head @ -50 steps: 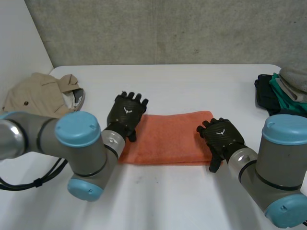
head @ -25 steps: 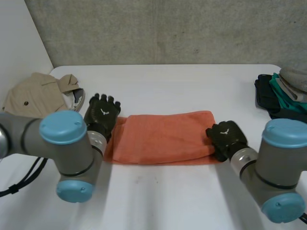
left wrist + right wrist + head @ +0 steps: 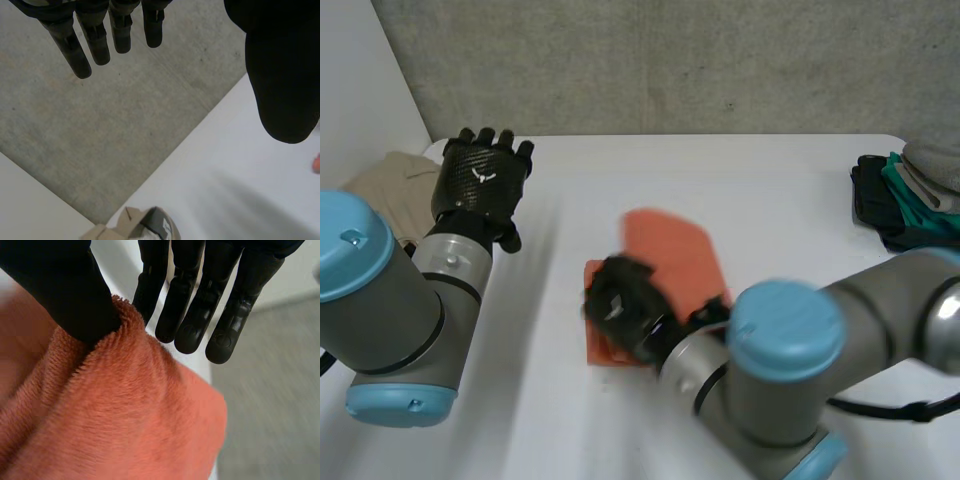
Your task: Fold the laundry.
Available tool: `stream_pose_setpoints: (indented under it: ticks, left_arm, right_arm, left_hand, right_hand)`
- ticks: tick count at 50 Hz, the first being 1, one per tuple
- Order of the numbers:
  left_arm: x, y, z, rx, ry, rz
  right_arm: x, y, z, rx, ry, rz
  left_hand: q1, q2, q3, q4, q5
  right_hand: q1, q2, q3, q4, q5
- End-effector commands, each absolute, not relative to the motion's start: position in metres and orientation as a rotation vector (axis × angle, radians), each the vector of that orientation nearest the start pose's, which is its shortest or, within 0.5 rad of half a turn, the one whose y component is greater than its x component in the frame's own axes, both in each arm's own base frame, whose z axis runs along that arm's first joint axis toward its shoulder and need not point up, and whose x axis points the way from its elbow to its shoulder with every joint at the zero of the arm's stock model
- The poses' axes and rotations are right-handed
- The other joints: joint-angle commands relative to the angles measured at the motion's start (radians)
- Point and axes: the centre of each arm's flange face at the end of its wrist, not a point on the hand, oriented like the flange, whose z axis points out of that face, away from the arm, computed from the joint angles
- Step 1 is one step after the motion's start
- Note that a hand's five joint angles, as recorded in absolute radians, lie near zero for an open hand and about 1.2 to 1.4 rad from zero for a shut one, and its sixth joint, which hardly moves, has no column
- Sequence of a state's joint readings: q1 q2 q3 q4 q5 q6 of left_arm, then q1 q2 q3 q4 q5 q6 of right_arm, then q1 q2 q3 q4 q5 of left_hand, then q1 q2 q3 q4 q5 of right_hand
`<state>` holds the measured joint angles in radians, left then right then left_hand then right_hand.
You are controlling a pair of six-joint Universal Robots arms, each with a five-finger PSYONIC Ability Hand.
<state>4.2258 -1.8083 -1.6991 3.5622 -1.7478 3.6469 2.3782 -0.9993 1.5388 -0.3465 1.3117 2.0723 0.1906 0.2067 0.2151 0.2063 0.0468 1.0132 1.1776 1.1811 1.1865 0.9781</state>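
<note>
An orange towel lies mid-table, its right end lifted and doubled over toward the left. My right hand sits at the towel's left part, shut on it. In the right wrist view the thumb pinches the orange towel's fluffy edge against the fingers. My left hand is raised off the towel at the far left, above the table's back left corner. Its fingers are straight and spread, holding nothing.
A beige garment lies at the back left, partly behind my left arm, and also shows beyond the left hand's palm. A pile of dark and green clothes sits at the right edge. A grey wall backs the table.
My right hand shut on the towel's right end and swept it leftward over the rest. My left hand left the towel's left end, rising back and to the left.
</note>
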Motion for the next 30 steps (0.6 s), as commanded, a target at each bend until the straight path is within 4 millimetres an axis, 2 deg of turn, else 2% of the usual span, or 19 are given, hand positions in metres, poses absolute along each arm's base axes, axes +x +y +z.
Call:
stream_pose_setpoints:
  ticks: [1,3,4,7,8,11,12,15,18,21,25,27,30]
  left_arm:
    - [-0.263,-0.265,0.227,0.769,1.949,-2.178]
    - [-0.262,-0.268,0.227,0.753,1.957,-2.187]
    - [-0.265,-0.27,0.226,0.746,1.967,-2.199]
    - [-0.271,-0.273,0.227,0.745,1.977,-2.228]
    - [-0.277,-0.274,0.228,0.751,1.986,-2.251]
    - [-0.293,-0.268,0.227,0.795,2.011,-2.304]
    - [-0.308,-0.26,0.226,0.841,2.03,-2.346]
    - [-0.334,-0.244,0.221,0.917,2.085,-2.392]
    - [-0.348,-0.234,0.212,0.974,2.154,-2.368]
    - [-0.361,-0.225,0.196,1.03,2.265,-2.288]
    - [-0.362,-0.221,0.167,1.027,2.422,-2.096]
    - [-0.356,-0.222,0.152,0.988,2.46,-1.975]
    - [-0.35,-0.222,0.141,0.957,2.462,-1.89]
  right_arm:
    - [0.389,-0.146,0.136,-2.018,1.188,-1.899]
    - [0.386,-0.154,0.139,-1.958,1.25,-1.905]
    - [0.379,-0.169,0.147,-1.849,1.357,-1.906]
    - [0.363,-0.191,0.175,-1.575,1.519,-1.917]
    - [0.353,-0.2,0.193,-1.374,1.595,-1.903]
    - [0.338,-0.212,0.214,-1.112,1.687,-1.85]
    - [0.327,-0.22,0.219,-0.987,1.761,-1.792]
    - [0.31,-0.235,0.219,-0.88,1.895,-1.714]
    - [0.305,-0.241,0.218,-0.848,1.962,-1.658]
    - [0.309,-0.248,0.2,-0.869,2.037,-1.578]
    - [0.315,-0.266,0.183,-0.874,2.111,-1.56]
    - [0.317,-0.274,0.171,-0.884,2.166,-1.534]
    - [0.319,-0.279,0.155,-0.913,2.214,-1.491]
  left_hand:
    - [-0.001,-0.017,-0.025,-0.016,-0.031]
    - [-0.004,-0.02,-0.028,-0.019,-0.034]
    - [-0.001,-0.017,-0.025,-0.016,-0.031]
    - [-0.001,-0.017,-0.025,-0.016,-0.031]
    - [0.002,-0.014,-0.022,-0.013,-0.028]
    - [0.005,-0.011,-0.019,-0.01,-0.025]
    - [0.011,-0.005,-0.013,-0.005,-0.02]
    - [0.02,0.004,-0.005,0.004,-0.011]
    - [0.026,0.01,0.001,0.01,-0.005]
    - [0.037,0.021,0.013,0.022,0.007]
    - [0.049,0.033,0.025,0.034,0.019]
    - [0.049,0.033,0.025,0.034,0.019]
    - [0.049,0.033,0.025,0.034,0.019]
  right_hand:
    - [-0.352,-0.516,-0.52,-0.525,-0.491]
    - [-0.68,-0.845,-0.848,-0.854,-0.82]
    - [-0.839,-1.003,-1.007,-1.012,-0.978]
    - [-0.839,-1.003,-1.007,-1.012,-0.978]
    - [-0.839,-1.003,-1.007,-1.012,-0.978]
    - [-0.839,-1.003,-1.007,-1.012,-0.978]
    - [-0.839,-1.003,-1.007,-1.012,-0.978]
    - [-0.839,-1.003,-1.007,-1.012,-0.978]
    - [-0.839,-1.003,-1.007,-1.012,-0.978]
    - [-0.839,-1.003,-1.007,-1.012,-0.978]
    - [-0.839,-1.003,-1.007,-1.012,-0.978]
    - [-0.839,-1.003,-1.007,-1.012,-0.978]
    - [-0.839,-1.003,-1.007,-1.012,-0.978]
